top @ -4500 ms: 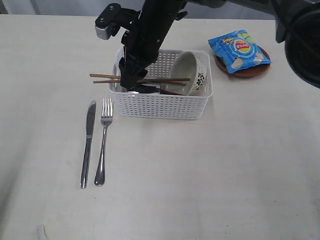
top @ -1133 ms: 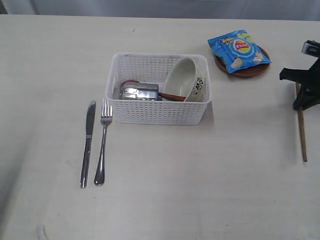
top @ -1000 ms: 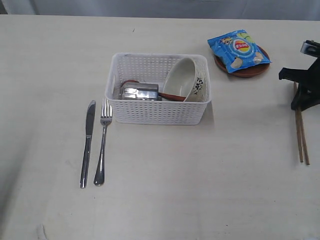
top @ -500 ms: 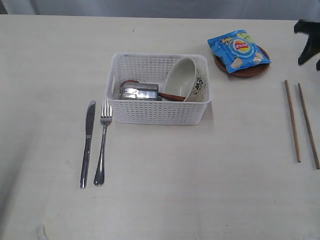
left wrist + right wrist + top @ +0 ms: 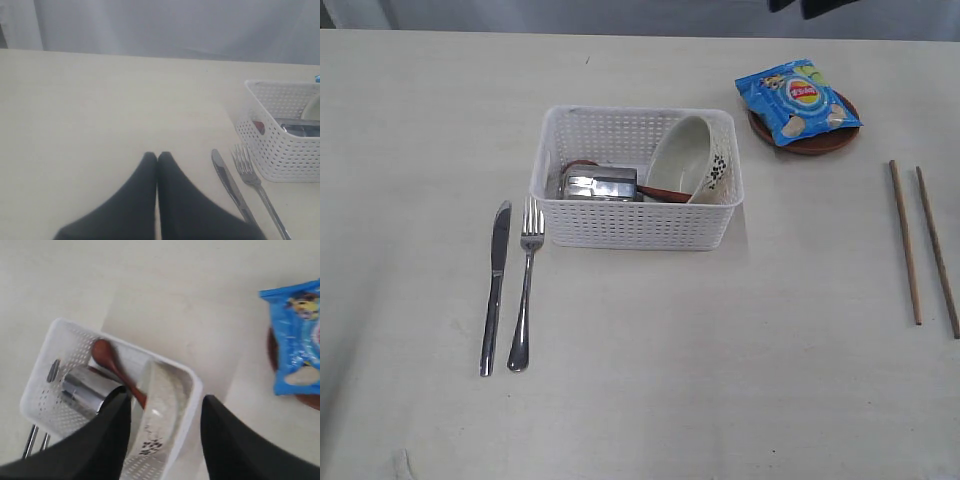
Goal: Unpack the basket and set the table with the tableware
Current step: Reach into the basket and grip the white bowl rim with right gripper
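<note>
The white basket (image 5: 636, 215) stands mid-table and holds a tilted floral bowl (image 5: 692, 158), a steel cup (image 5: 598, 185) on its side and a wooden spoon (image 5: 660, 192). Left of it lie the knife (image 5: 497, 285) and fork (image 5: 526, 285). Two chopsticks (image 5: 906, 240) rest apart at the right edge. A brown plate (image 5: 812, 145) sits under the chips bag (image 5: 797, 98). My right gripper (image 5: 166, 395) is open and empty, high above the bowl (image 5: 160, 410) and spoon (image 5: 112, 365). The left gripper (image 5: 157, 155) is shut and empty, hovering left of the knife (image 5: 227, 182).
A dark part of the right arm (image 5: 817, 6) shows at the far edge of the table. The chips bag (image 5: 297, 335) covers most of the plate at the back right. The pale table (image 5: 720, 380) stretches wide in front of the basket.
The right gripper let go of the chopsticks, which now lie apart at the table's right edge. It opened, then rose and moved back and leftward above the basket.
</note>
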Tool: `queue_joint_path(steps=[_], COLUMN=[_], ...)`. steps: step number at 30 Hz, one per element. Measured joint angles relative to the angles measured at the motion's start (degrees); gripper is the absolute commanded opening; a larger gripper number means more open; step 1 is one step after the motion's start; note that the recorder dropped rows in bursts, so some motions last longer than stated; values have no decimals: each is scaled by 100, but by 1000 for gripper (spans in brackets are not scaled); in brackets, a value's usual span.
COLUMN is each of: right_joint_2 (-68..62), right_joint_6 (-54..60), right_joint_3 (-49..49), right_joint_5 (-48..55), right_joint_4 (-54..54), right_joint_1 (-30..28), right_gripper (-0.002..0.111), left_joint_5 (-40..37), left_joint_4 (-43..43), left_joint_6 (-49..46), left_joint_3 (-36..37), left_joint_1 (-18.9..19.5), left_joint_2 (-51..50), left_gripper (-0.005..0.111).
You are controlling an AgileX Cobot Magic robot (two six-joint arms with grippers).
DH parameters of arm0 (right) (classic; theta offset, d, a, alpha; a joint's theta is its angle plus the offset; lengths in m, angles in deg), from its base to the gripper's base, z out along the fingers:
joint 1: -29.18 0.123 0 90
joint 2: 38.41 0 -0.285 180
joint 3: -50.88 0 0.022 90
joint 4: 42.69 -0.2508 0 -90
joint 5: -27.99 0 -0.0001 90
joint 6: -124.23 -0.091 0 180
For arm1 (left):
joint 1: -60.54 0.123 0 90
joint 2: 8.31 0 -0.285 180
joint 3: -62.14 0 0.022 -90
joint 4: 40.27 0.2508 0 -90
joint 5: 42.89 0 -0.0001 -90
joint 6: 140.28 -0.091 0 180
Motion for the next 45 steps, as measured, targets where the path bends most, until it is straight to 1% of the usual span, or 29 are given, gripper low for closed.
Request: queue_joint_path(steps=[2, 5, 9, 12, 15, 18, 21, 30, 33, 36, 45], right_joint_2=[0, 0, 0, 0, 0, 0, -25, -649, -847, -955, -1034], right_joint_6=[0, -13, -121, -327, -972, -1539, -1913, -3210, -3679, -3966, -4047], right_joint_3=[0, 0, 0, 0, 0, 0, 0, 0, 0, 0, 0], right_joint_5=[-40, -133, -222, -345, -381, -281, -100, 164, 303, 379, 379], right_joint_4=[49, 63, 291, 1131, 2293, 3106, 3461, 4379, 4753, 4856, 4822], right_joint_1=[401, 852, 1241, 1460, 1593, 1716, 1896, 2800, 2925, 2938, 2948], right_gripper=[43, 43, 43, 43, 43, 43, 43, 43, 43, 43, 43], left_joint_5=[0, 0, 0, 0, 0, 0, 0, 0, 0, 0, 0], left_joint_4=[0, 0, 0, 0, 0, 0, 0, 0, 0, 0, 0], left_joint_6=[0, 0, 0, 0, 0, 0, 0, 0, 0, 0, 0], left_joint_3=[0, 0, 0, 0, 0, 0, 0, 0, 0, 0, 0], left_joint_1=[0, 0, 0, 0, 0, 0, 0, 0, 0, 0, 0], left_joint_2=[0, 0, 0, 0, 0, 0, 0, 0, 0, 0, 0], left_gripper=[0, 0, 0, 0, 0, 0, 0, 0, 0, 0, 0])
